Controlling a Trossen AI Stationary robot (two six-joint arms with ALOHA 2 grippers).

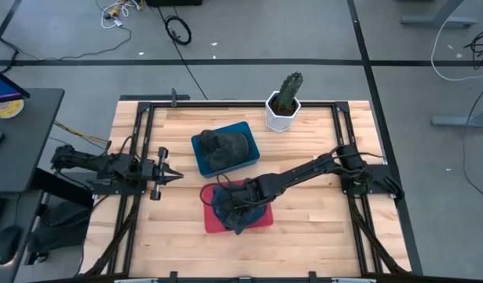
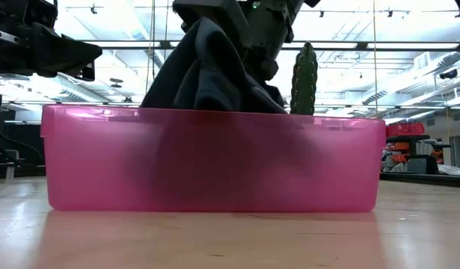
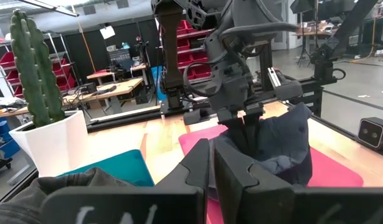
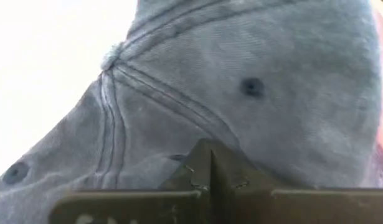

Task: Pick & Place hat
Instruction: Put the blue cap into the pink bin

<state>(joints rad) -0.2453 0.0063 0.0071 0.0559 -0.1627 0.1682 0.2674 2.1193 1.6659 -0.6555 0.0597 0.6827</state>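
Right gripper [image 1: 239,203] is clamped on the dark hat [image 1: 233,208], holding it over the pink tray [image 1: 261,218]; left gripper [image 1: 172,174], fingers together, waits at the bench's [image 1: 304,236] left side.

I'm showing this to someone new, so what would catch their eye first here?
Probably the dark blue hat bunched in the right pincer over the pink bin near the table's front middle. Next, the blue bin behind it holding another dark hat, and the cactus in its white pot at the far edge.
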